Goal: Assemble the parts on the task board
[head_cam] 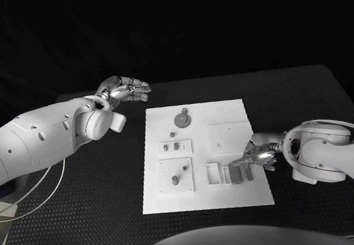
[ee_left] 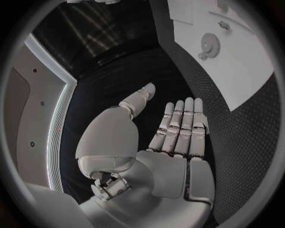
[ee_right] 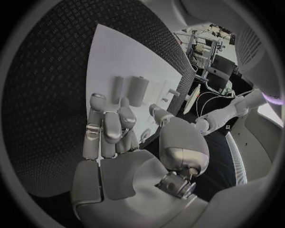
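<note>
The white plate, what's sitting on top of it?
On the white plate lie a round gear and small grey pieces. The right hand hangs over its edge and covers whatever is underneath it.

Right hand over the task board

The right hand (ee_right: 116, 142) hovers with fingers (ee_right: 95, 128) partly curled, holding nothing, above the white task board (ee_right: 118, 52). Two upright grey parts (ee_right: 137, 90) stand just beyond its fingertips; black table (ee_right: 47, 85) surrounds the board.
</note>
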Motion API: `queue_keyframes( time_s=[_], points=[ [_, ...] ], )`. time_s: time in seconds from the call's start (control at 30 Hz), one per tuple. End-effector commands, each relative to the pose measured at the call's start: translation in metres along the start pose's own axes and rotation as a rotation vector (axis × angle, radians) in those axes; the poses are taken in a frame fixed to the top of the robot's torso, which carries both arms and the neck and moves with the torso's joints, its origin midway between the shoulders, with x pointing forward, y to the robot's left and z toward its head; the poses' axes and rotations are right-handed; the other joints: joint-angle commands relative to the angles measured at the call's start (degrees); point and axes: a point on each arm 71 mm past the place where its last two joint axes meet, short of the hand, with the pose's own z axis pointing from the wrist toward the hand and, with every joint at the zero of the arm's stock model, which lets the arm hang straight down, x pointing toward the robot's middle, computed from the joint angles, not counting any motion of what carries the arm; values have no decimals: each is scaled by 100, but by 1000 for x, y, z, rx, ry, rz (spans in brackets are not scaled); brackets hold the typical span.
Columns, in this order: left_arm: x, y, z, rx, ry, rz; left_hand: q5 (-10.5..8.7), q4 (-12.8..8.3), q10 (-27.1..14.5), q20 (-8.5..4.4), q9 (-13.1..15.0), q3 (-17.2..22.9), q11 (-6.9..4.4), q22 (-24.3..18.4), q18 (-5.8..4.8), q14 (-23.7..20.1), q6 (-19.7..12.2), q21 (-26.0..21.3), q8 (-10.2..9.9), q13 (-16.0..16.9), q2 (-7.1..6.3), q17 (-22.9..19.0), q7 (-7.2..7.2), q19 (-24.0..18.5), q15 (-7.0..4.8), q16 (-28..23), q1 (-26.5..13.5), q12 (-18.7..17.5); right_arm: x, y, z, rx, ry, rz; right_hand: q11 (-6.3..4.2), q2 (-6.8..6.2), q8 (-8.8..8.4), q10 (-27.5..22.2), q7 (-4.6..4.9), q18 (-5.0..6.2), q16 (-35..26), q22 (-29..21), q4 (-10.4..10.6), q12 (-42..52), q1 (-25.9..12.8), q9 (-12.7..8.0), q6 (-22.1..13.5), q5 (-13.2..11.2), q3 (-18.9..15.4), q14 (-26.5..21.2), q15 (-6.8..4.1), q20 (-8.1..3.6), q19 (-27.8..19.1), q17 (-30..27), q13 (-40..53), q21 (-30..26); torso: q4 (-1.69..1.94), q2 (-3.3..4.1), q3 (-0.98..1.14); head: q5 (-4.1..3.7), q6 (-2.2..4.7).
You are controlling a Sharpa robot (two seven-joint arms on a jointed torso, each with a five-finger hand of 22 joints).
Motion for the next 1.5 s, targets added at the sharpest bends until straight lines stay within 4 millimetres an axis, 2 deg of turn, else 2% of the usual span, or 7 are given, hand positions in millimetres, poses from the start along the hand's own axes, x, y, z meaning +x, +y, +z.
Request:
queue_keyframes(
  time_s=[0.03, 0.43, 0.57, 0.87, 1.1, 1.4, 1.5],
  points=[
    [3, -2, 0, 11, 20, -3, -17, 13, 21, 27, -6, -38, 17, -5, 42, 30, -20, 23, 34, -7, 13, 10, 119, -7, 8, -33, -12, 10, 4, 1, 1, 19, 51, 18, -15, 10, -20, 25, 71, 78, 23, 139, 38, 43, -56, -3, 125, -15, -2, 46, -2, 1, -52, 8, 11, 30, -11, 7, -4, -3, -16],
    [3, -1, 1, 10, 21, -4, -16, 19, 19, 28, -8, -42, 18, -7, 42, 28, -23, 22, 34, -10, 13, 12, 119, -10, 10, -37, -21, 9, 18, 7, 12, 9, 98, 21, -24, 53, -30, 63, 61, 78, 43, 141, 65, 78, -79, 0, 174, -6, 0, 55, -10, -9, -67, 30, 54, 64, -4, 4, 8, 16, -17],
    [3, -1, 0, 10, 21, -3, -16, 21, 18, 29, -8, -43, 18, -8, 41, 27, -23, 21, 34, -11, 13, 13, 119, -11, 10, -39, -24, 8, 22, 7, 14, 11, 104, 17, -27, 60, -39, 67, 58, 78, 47, 142, 35, 79, -56, 1, 185, -5, -2, 53, -13, -13, -75, 27, 62, 80, 6, 5, 3, 11, -17],
    [3, -1, 1, 9, 22, -4, -16, 25, 17, 30, -9, -44, 18, -9, 41, 26, -24, 20, 35, -13, 15, 14, 119, -14, 11, -41, -29, 8, 23, 12, 16, -4, 103, -2, -27, 103, -74, 76, 58, 78, 55, 138, -98, 79, 6, 2, 206, -1, -26, 45, -13, -13, -100, 19, 86, 124, -16, 2, 0, 33, -17],
    [3, -1, 0, 8, 20, -3, -15, 28, 17, 32, -10, -46, 19, -12, 38, 26, -25, 15, 35, -15, 15, 16, 119, -24, 12, -44, -33, 7, 24, 12, 19, -1, 99, -19, -23, 261, -128, 83, 64, 78, 64, 130, -520, 61, 125, 10, 236, -2, -64, 38, -8, 0, -132, 2, 113, 180, -8, 1, -3, 34, -17],
    [3, -1, 0, 7, 20, -3, -15, 28, 17, 33, -11, -46, 18, -15, 36, 26, -24, 11, 37, -17, 15, 18, 118, -34, 14, -46, -34, 7, 23, 15, 18, -13, 79, -16, -27, 805, -189, 132, 58, 78, 70, 118, -1698, 19, 189, 42, 350, 0, 46, 32, -6, 38, -134, -54, 136, 231, -18, -2, -4, 44, -17],
    [2, -1, 0, 7, 19, -3, -14, 28, 17, 33, -11, -46, 18, -16, 36, 26, -24, 11, 37, -17, 15, 19, 118, -35, 14, -46, -33, 7, 23, 16, 18, -20, 74, -14, -33, 988, -194, 165, 50, 78, 69, 115, -1973, 12, 240, 53, 399, 3, 157, 36, -10, 49, -118, -74, 137, 239, -14, 0, -3, 38, -17]
  ],
)
